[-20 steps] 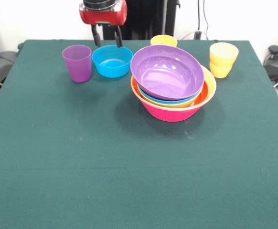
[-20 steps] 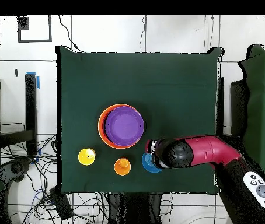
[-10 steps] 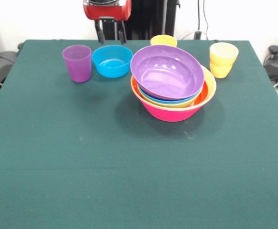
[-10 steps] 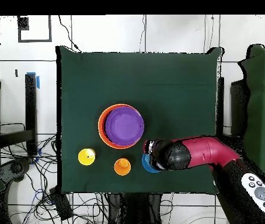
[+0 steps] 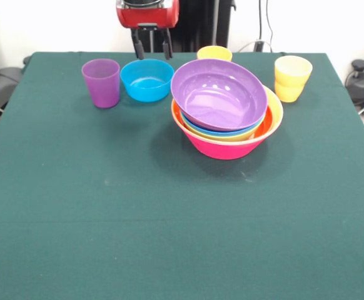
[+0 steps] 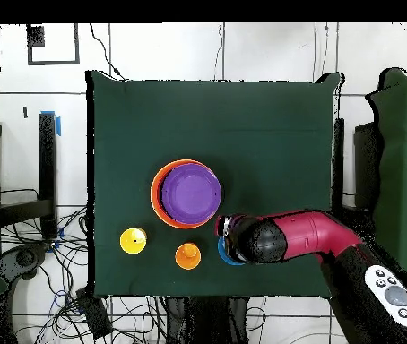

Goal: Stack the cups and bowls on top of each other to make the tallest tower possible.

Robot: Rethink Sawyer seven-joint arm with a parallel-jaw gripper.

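A: Where is the tower point(image 5: 227, 125) sitting?
B: On the green desk point(image 5: 169, 237), pink bowl point(image 5: 222, 147) outermost, purple bowl point(image 5: 218, 94) tilting on top.
A: And around it?
B: The small blue bowl point(image 5: 147, 79) is lying at ten o'clock, the yellow cups point(image 5: 292, 77) at two.
A: The tool point(image 5: 151, 45)?
B: Hanging spread and empty above the blue bowl.

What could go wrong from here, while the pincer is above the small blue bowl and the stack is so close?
1. The purple bowl sits tilted on top of the tower, so anything set on it may slide off.
2. The small blue bowl stands close between the purple cup and the tower; the open pincer, coming down, might knock a neighbour.
3. The orange cup is half hidden behind the tower, so reaching it could bump the stack.
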